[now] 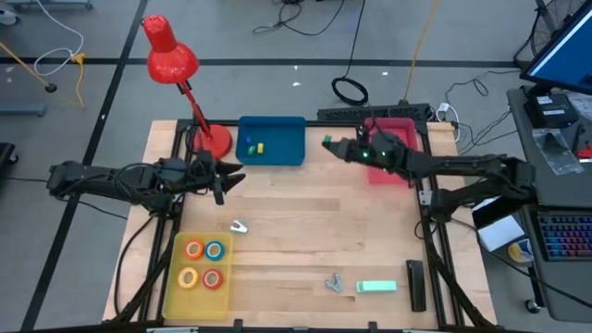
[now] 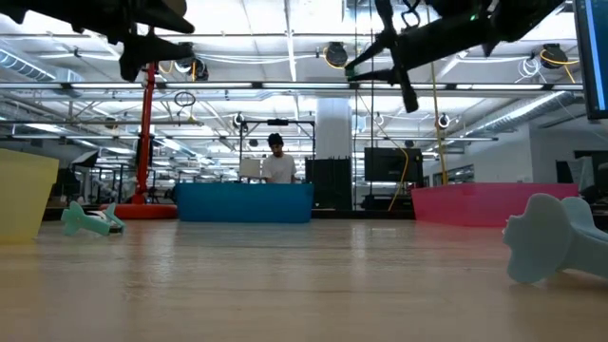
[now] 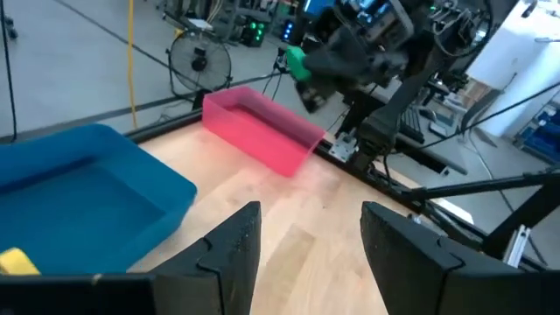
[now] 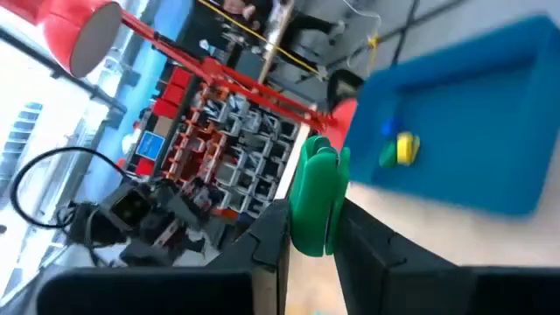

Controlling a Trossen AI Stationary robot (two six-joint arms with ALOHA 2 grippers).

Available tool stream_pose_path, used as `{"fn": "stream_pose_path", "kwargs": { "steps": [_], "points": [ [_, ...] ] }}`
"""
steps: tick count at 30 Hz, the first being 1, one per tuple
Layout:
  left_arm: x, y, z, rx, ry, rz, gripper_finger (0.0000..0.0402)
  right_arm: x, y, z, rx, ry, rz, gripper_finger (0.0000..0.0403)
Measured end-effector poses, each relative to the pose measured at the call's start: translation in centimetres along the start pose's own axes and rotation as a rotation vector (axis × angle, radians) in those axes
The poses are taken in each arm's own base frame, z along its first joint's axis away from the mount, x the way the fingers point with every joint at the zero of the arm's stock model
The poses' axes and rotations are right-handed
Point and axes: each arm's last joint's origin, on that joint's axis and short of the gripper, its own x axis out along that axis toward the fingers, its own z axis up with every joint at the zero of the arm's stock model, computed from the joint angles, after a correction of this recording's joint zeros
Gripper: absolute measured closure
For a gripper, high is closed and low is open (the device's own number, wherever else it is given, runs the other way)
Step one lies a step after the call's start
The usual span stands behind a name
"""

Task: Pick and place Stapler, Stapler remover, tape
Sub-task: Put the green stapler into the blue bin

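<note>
My right gripper (image 1: 333, 145) hangs high over the table between the blue bin (image 1: 271, 139) and the pink bin (image 1: 396, 157), shut on a small green thing (image 4: 315, 194) that looks like a stapler remover. My left gripper (image 3: 311, 208) stands open and empty near the red lamp's base, pointing toward the pink bin. Several tape rolls (image 1: 203, 263) lie flat in the yellow bin (image 1: 176, 277). A mint stapler (image 1: 376, 287) lies flat near the table's front edge. My right gripper pinches the green thing between its two fingers (image 4: 273, 229), on its flat sides. The fingers lie about level and point toward the table's left. The thing's rounded end (image 4: 320, 150) sticks out past the fingertips, lifted clear of the table.
A red desk lamp (image 1: 171, 55) stands at the table's far left. Small yellow and green bits (image 1: 255, 147) lie in the blue bin. A pale small piece (image 1: 240, 226), a grey piece (image 1: 333, 283) and a black bar (image 1: 415, 283) lie on the wood.
</note>
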Motion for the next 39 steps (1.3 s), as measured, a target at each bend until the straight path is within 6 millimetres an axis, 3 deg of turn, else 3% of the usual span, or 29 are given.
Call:
{"fn": "stream_pose_path", "kwargs": {
  "steps": [3, 7, 14, 19, 30, 39],
  "points": [
    [0.8, -0.2, -0.2, -0.033, -0.002, 0.001, 0.0204, 1.2, -1.1, 1.2, -0.05, 0.013, 0.014, 0.0347],
    [2.1, -0.2, -0.1, -0.062, -0.063, 0.063, 0.0204, 3.1, -1.0, 2.8, -0.104, 0.103, 0.064, 0.0347],
    [4.4, 0.5, 1.0, -0.091, -0.209, 0.111, 0.0204, 6.7, 1.0, 4.4, -0.297, 0.238, 0.203, 0.0347],
    [6.2, 1.1, 2.2, -0.103, -0.206, 0.107, 0.0204, 8.5, 2.4, 5.0, -0.429, 0.308, 0.243, 0.0347],
    [10.7, 2.4, 5.9, -0.097, -0.124, -0.046, 0.0204, 10.0, 2.5, 3.3, -0.488, 0.47, 0.279, 0.0347],
    [13.1, 4.7, 5.8, -0.248, -0.023, -0.09, 0.0204, 9.9, 2.9, 2.5, -0.509, 0.498, 0.307, 0.0347]
  ]
}}
